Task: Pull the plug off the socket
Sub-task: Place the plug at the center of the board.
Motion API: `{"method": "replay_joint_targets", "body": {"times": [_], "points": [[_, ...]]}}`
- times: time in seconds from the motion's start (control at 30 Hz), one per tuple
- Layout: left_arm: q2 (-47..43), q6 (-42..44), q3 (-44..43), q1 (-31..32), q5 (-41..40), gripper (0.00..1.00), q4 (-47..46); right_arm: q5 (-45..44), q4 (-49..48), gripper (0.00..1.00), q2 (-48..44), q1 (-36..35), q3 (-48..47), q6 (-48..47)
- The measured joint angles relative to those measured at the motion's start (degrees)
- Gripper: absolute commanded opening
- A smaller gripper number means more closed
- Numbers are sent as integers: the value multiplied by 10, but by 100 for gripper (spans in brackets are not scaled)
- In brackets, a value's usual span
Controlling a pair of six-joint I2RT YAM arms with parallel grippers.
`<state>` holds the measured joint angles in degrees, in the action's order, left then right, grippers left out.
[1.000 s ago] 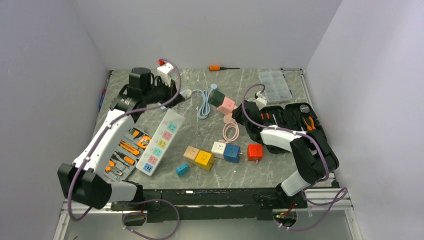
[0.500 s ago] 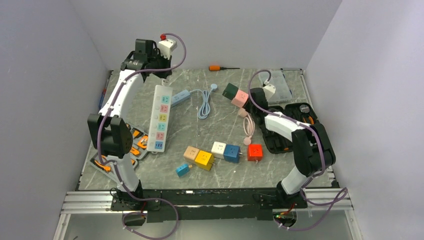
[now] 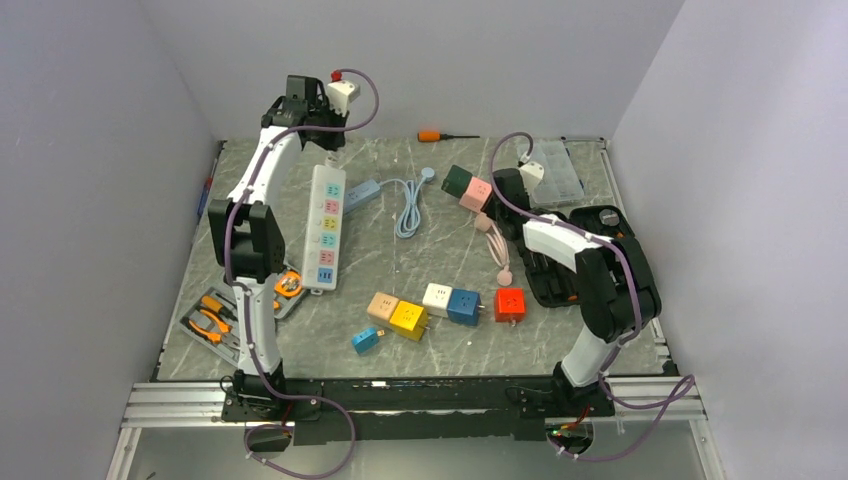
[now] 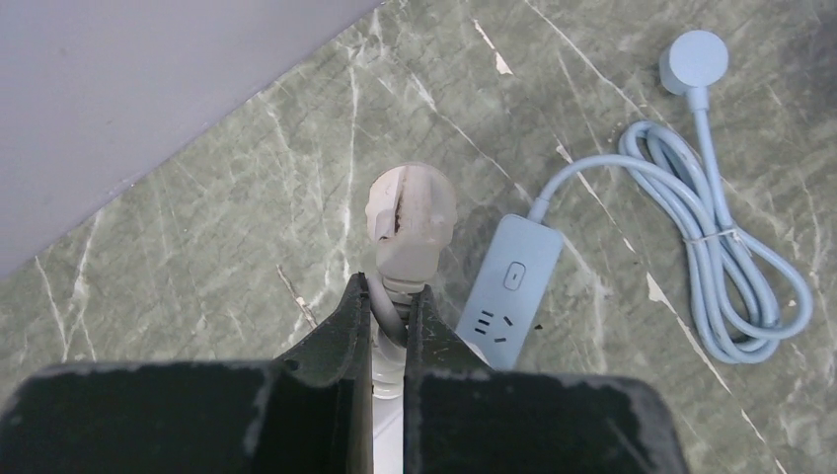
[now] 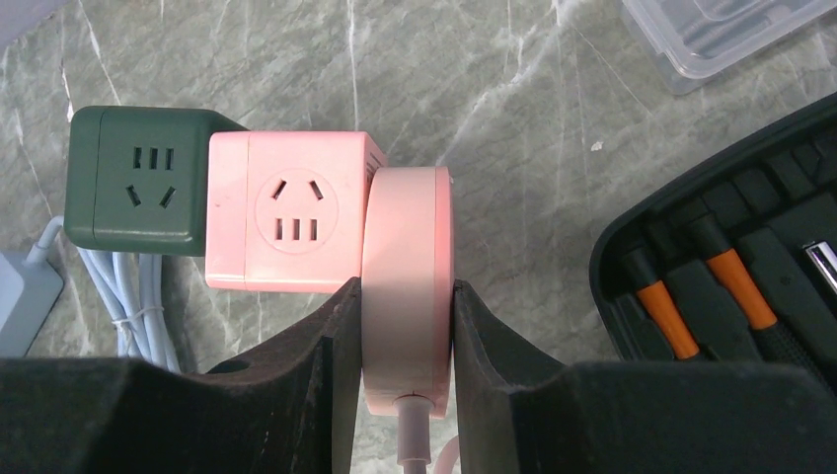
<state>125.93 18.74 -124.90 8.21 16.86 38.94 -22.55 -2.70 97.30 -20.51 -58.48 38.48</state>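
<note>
Here, the long white power strip with pastel outlets (image 3: 325,225) hangs from the left gripper over the grey marble bench (image 3: 400,262), outlets facing up. Above its far end the left gripper (image 4: 387,296) is clenched on a white cord (image 4: 387,331) just below a rounded white plug (image 4: 410,222) — held clear of the bench, over a short light-blue power strip (image 4: 508,291). Well to the white strip's right, the right gripper (image 5: 407,296) clamps a round pink plug (image 5: 407,237) (pressed against a pink cube socket (image 5: 291,212), itself joined to a dark green cube (image 5: 138,178)).

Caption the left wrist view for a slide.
Left gripper pinches the white cord behind its plug, light-blue power strip beyond.
</note>
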Motion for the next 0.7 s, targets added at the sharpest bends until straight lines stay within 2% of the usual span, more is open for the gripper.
{"method": "replay_joint_targets", "body": {"times": [0.03, 0.1, 0.13, 0.33, 0.4, 0.5, 0.57, 0.7], "points": [[5, 0, -2, -1, 0, 12, -6, 0, 0, 0, 4, 0, -4, 0], [12, -4, -2, -5, 0, 34, -13, 0, 1, 0, 7, -1, -8, -2], [16, -4, -2, -6, 1, 42, -17, 0, 1, 2, 7, -1, -8, -3], [49, -17, -6, -19, 15, 81, -38, 1, 15, 5, 12, -5, -20, -11], [61, -14, -20, -23, 19, 98, -37, 1, 26, 8, 14, -6, -28, -13], [70, -9, -36, -29, 21, 99, -37, 1, 41, 16, 17, -10, -38, -16], [68, -5, -36, -33, 22, 99, -36, 2, 52, 25, 19, -12, -44, -18], [35, 7, -3, -36, 13, 99, -19, 3, 73, 59, 19, -18, -53, -22]]}}
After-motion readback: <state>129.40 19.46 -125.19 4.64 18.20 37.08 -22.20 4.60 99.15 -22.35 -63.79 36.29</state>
